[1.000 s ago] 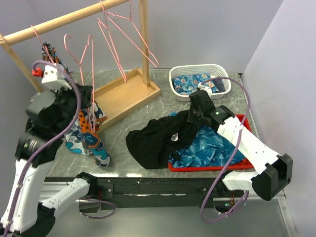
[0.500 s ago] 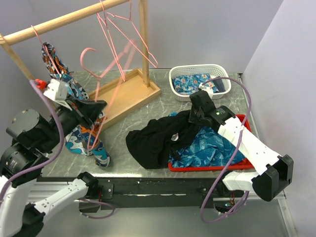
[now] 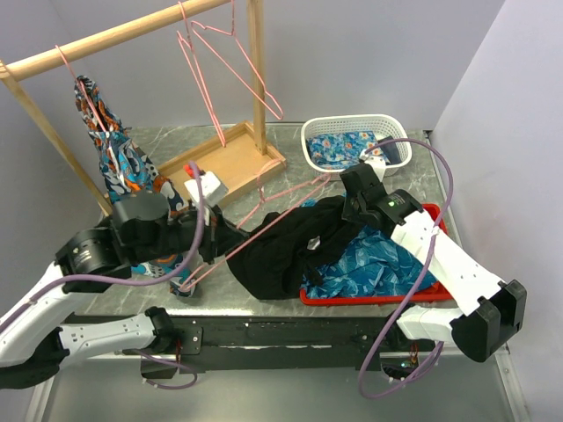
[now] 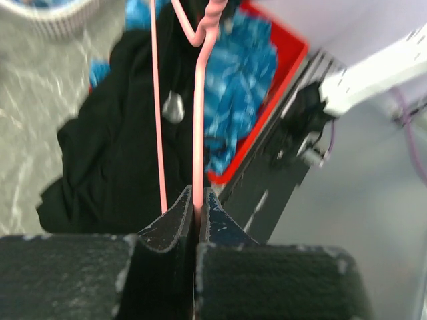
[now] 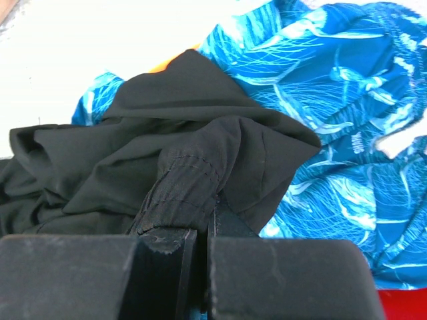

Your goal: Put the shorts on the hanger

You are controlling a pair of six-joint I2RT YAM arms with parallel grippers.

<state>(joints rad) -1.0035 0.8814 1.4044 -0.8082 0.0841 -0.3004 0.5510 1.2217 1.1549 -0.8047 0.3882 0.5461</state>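
The black shorts [image 3: 281, 251] lie crumpled on the table, partly over the red tray's [image 3: 369, 297] left side. My right gripper [image 3: 341, 211] is shut on a bunched fold of their waistband [image 5: 187, 183], jaws pinched on the fabric. My left gripper [image 3: 230, 242] is shut on a thin pink wire hanger [image 3: 264, 226]. The hanger slants high above the table from the front left toward the basket, over the shorts' upper edge. In the left wrist view the pink hanger wire [image 4: 198, 120] runs out from between the closed jaws, with the shorts [image 4: 113, 167] below it.
The wooden rack [image 3: 114, 35] stands at the back left with more pink hangers [image 3: 211, 88] and an orange-and-blue garment [image 3: 114, 163] hanging from it. A white basket [image 3: 356, 145] holds patterned cloth. Blue patterned cloth [image 3: 378, 264] fills the red tray.
My left arm has swung down from the rack and to the right, carrying the pink hanger to the shorts. The right arm and shorts have barely moved.
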